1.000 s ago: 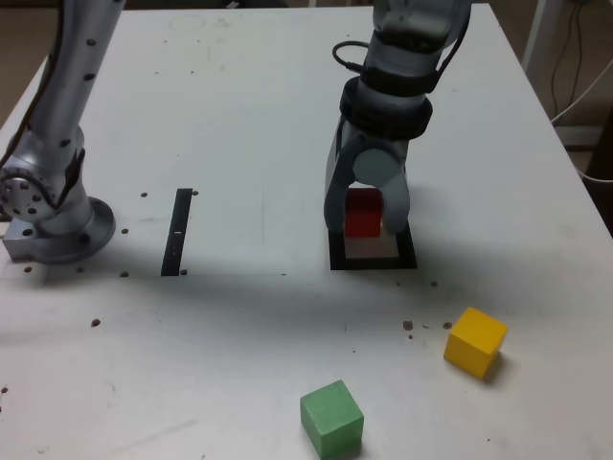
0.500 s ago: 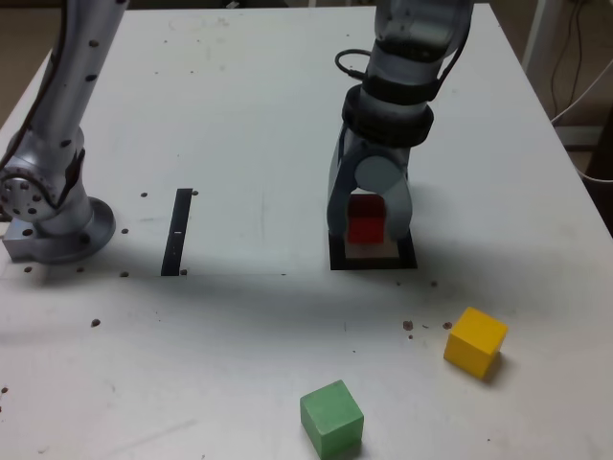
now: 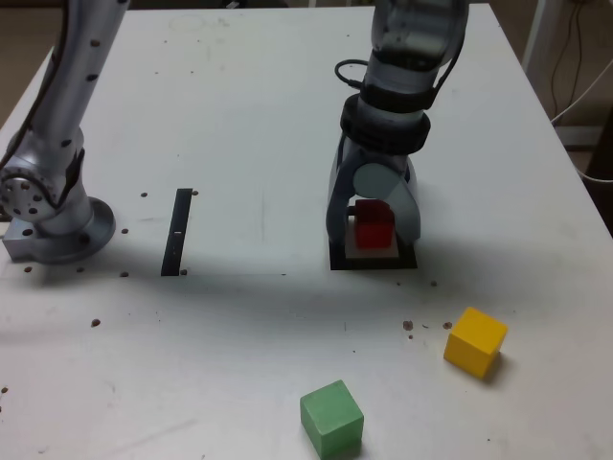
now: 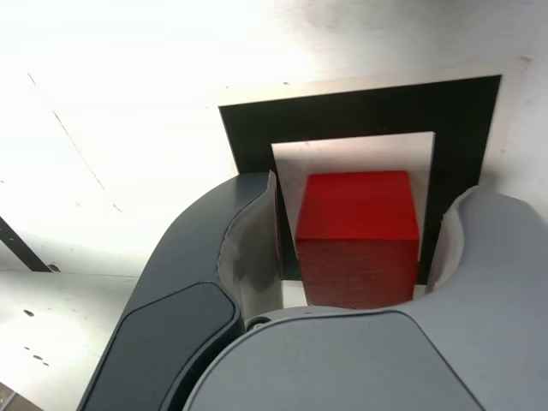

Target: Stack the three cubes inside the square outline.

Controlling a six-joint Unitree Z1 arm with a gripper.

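A: The red cube (image 4: 357, 231) sits inside the square outline (image 4: 467, 120), on its white centre, at about three o'clock from the middle of the white table (image 3: 239, 115) in the exterior view. Our arm (image 3: 407, 57) stands over it.

B: And the gripper (image 3: 379, 222)? In the wrist view we see pale gaps between the cube's sides and both fingers (image 4: 248, 248), so we judge it spread, straddling the cube without pinching.

A: Agreed. The cube looks set down, its base on the white patch.

B: How will these blocks handle? They look matte, stiff and light, plain flat faces, nothing fragile. We'd expect them to grip well and not slip.

A: Then we take each one by two opposite side faces, around mid-height, jaws square to the faces so it doesn't twist.

B: The yellow cube (image 3: 475, 341) lies near four o'clock, the green cube (image 3: 331, 418) near six o'clock, well apart from each other, both free to approach from above.

A: The black strip (image 3: 178, 231) at nine o'clock is no concern of ours.
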